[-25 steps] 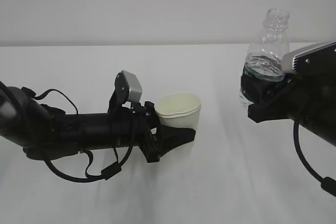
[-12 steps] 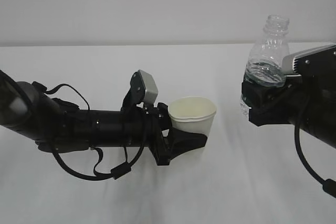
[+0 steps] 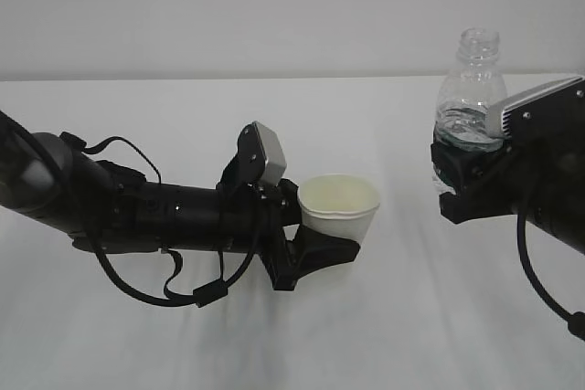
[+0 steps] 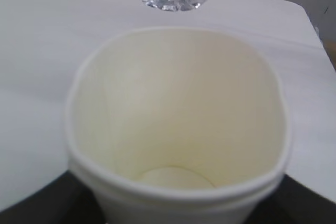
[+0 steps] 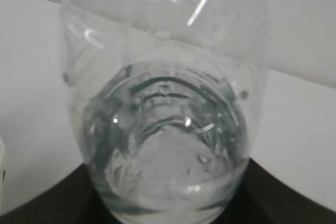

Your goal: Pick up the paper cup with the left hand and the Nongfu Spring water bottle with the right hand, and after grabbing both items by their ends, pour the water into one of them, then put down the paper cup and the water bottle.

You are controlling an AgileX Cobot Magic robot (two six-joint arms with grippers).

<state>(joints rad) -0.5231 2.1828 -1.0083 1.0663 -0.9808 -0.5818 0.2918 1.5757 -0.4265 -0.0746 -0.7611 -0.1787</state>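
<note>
**Cup and bottle both held above the table**

The left hand (image 3: 315,248) has its black fingers clamped on the lower part of the paper cup (image 3: 340,209), one finger showing dark across the cup's base in the exterior view. The cup is upright, mouth up, its rolled rim squeezed out of round in the left wrist view, and its inside looks dry and empty down to the pale bottom disc. The arm behind it stretches low across the white table (image 3: 411,317) from the left, with looped cables and a silver-grey block just above the gripper.

The right hand (image 3: 466,180) is clamped around the lower body of the Nongfu Spring water bottle (image 3: 471,79), covering the label area. The bottle stands upright with its capless neck on top, well apart from the cup and higher than it. The water (image 5: 165,156) sits in the lower part of the bottle; its exact level is hard to judge, since the gripper hides the bottom.
</note>
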